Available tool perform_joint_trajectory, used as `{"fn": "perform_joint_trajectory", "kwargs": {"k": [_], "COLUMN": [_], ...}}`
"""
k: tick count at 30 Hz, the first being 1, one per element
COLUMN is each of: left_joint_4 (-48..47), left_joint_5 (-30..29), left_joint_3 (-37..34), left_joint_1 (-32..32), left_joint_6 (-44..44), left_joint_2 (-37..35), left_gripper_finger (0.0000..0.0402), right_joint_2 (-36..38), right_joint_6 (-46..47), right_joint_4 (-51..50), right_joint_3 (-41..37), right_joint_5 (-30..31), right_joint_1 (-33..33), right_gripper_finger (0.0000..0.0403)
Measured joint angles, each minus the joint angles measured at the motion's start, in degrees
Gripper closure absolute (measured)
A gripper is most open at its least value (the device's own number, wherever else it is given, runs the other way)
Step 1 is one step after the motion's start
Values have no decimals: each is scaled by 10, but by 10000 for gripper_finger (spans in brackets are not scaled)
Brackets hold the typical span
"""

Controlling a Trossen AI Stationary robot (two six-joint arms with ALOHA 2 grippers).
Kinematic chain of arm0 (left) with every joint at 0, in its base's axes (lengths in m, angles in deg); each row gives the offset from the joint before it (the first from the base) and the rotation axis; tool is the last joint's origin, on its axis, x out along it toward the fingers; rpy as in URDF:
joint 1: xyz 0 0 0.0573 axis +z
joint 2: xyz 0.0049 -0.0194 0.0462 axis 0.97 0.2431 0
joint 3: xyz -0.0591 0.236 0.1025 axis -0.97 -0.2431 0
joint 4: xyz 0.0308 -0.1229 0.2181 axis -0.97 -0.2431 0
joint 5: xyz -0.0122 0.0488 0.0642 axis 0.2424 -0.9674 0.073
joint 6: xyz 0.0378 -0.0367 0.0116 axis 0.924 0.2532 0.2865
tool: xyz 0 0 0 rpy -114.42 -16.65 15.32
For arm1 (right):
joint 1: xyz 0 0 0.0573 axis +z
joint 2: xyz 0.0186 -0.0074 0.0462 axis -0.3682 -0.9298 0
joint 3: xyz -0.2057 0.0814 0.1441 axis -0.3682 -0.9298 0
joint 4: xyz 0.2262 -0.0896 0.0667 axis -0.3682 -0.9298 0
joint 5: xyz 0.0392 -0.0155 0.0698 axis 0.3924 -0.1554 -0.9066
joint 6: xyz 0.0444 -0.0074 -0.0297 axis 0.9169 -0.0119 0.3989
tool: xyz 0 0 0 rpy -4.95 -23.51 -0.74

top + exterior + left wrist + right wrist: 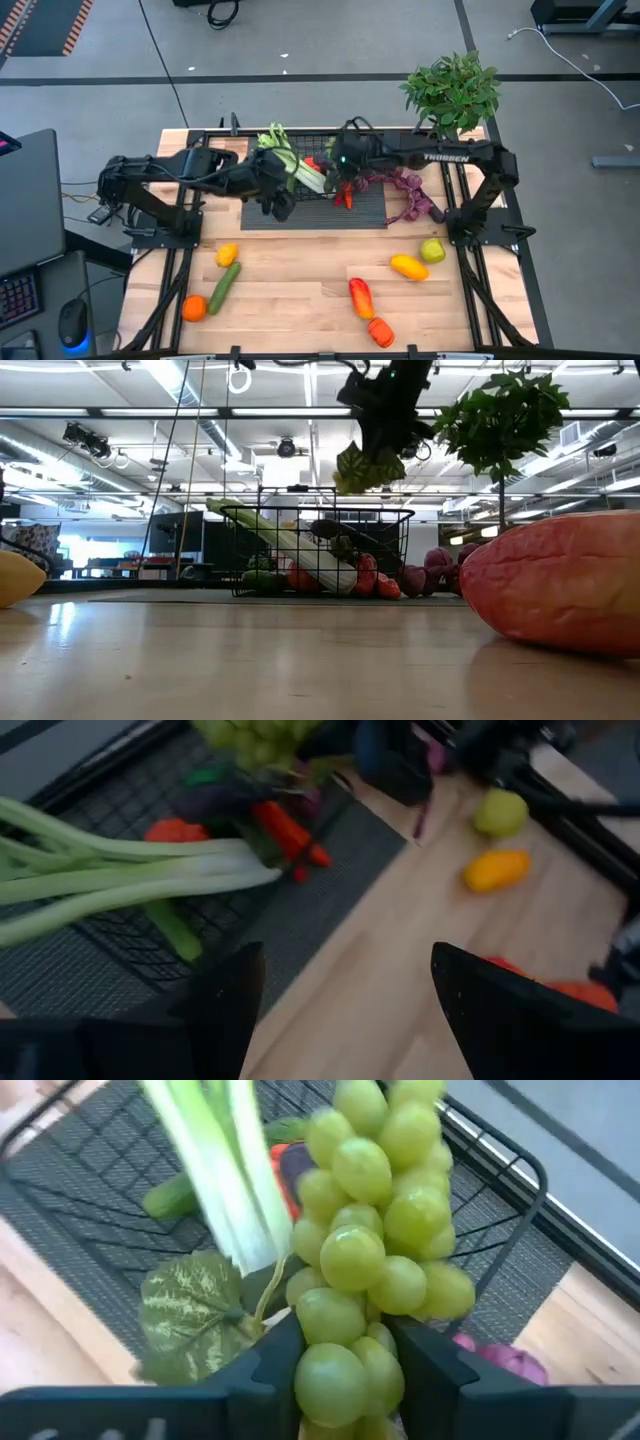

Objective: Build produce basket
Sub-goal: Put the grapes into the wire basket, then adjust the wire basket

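The black wire basket point(395, 535) stands on a dark mat at the table's far middle. It holds a leek point(295, 165) leaning over its rim, with red and green produce beside it. My right gripper point(345, 1360) hovers over the basket, shut on a bunch of green grapes point(370, 1250) with a leaf point(195, 1315). In the low view the grapes point(365, 465) hang above the basket's rim. My left gripper point(282, 208) is open and empty over the mat at the basket's near left side. It also shows in its own wrist view point(345, 990). My right gripper pinches the bunch's top end point(335, 1375) between its two fingers point(425, 1370). The fingers slant down from above. The bunch hangs below them, lifted clear over the basket, and its leaf dangles beside it.
Purple onions point(410, 195) lie right of the basket, below a potted plant point(452, 90). On the near wood lie a yellow pepper point(408, 267), a green fruit point(432, 250), red and orange pieces point(362, 298), a cucumber point(224, 287), a yellow fruit point(227, 254) and an orange point(194, 308).
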Motion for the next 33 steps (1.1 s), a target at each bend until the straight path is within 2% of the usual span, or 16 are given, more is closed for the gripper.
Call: {"fn": "perform_joint_trajectory", "kwargs": {"k": [9, 15, 20, 27, 33], "left_joint_4": [0, 0, 0, -3, -16], "left_joint_5": [0, 0, 0, 0, 0], "left_joint_3": [0, 0, 0, 0, 0], "left_joint_1": [55, 71, 77, 75, 75], "left_joint_6": [-23, -26, -23, -18, -3], "left_joint_2": [0, 0, 0, 0, 0], "left_gripper_finger": [111, 111, 111, 111, 111], "right_joint_2": [0, -1, -5, -7, -7], "right_joint_6": [-128, -134, -133, -122, -133], "right_joint_4": [27, 59, 49, -38, -72], "right_joint_3": [0, 0, 0, 0, 0], "right_joint_5": [-44, -130, -149, -169, -89], "right_joint_1": [-65, -92, -94, -91, -94], "right_gripper_finger": [144, 89, 80, 91, 101]}}
